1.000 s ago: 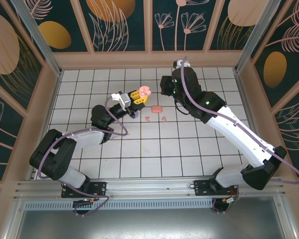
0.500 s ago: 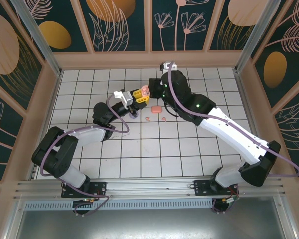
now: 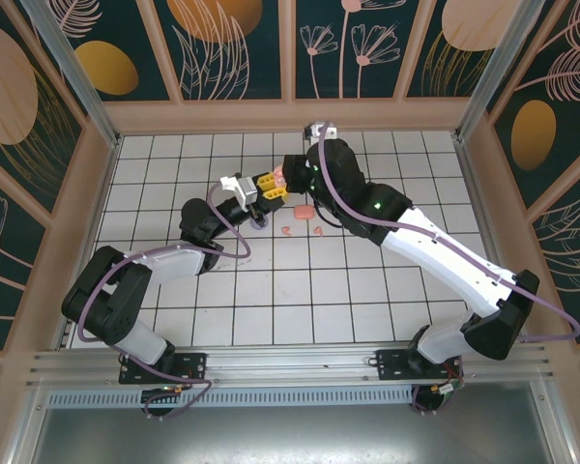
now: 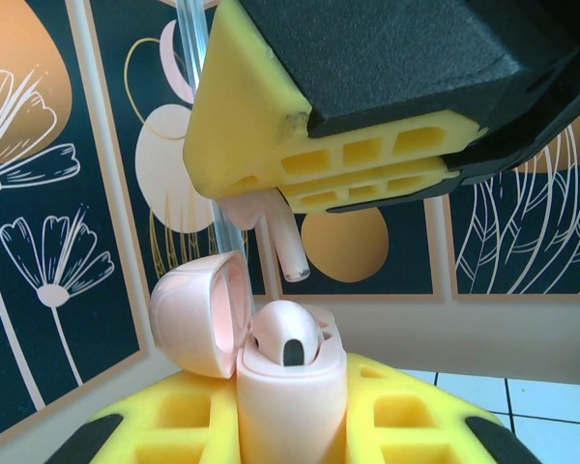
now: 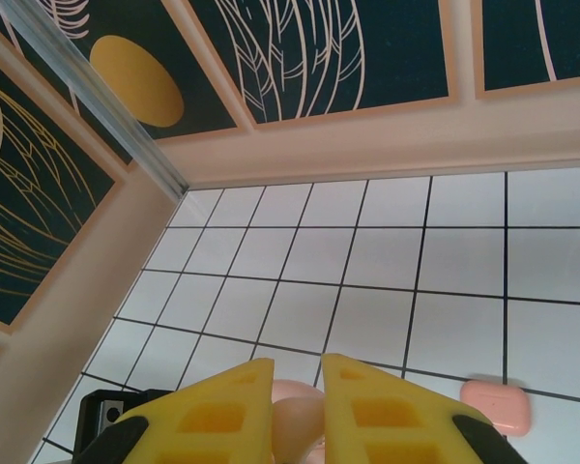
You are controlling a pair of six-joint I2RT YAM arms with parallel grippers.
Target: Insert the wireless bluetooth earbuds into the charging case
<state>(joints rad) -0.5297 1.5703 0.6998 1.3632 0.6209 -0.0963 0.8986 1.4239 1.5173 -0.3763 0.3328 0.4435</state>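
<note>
Left wrist view: pink earbud (image 4: pixel 288 253) hangs stem-down at frame centre, tip just above the open pink charging case (image 4: pixel 290 396) and not touching it. The second earbud (image 4: pixel 282 336) already sits in the case's well, and the lid (image 4: pixel 195 314) is flipped open to the left.

Right tool (image 4: pixel 271 184) comes in from the upper right with its yellow fingers clamped on the head of the pink earbud. Only a narrow gap shows between the fingers in the right wrist view, with pink in it.

Left tool (image 4: pixel 292 418) is at the bottom of the frame, clenched on the body of the charging case and holding it upright off the worktop (image 3: pixel 367 290).

In the top view both tools meet at upper centre. Below them on the tiles lie a closed pink case (image 3: pixel 304 210) and two loose earbuds (image 3: pixel 286 231), apart from each other.

Versus 1.0 s ago, the right tool has moved a little left, closer to the left tool. Since 0.5 s ago it has closed in only slightly. The left tool and the case have hardly moved since 0.5 s ago.
</note>
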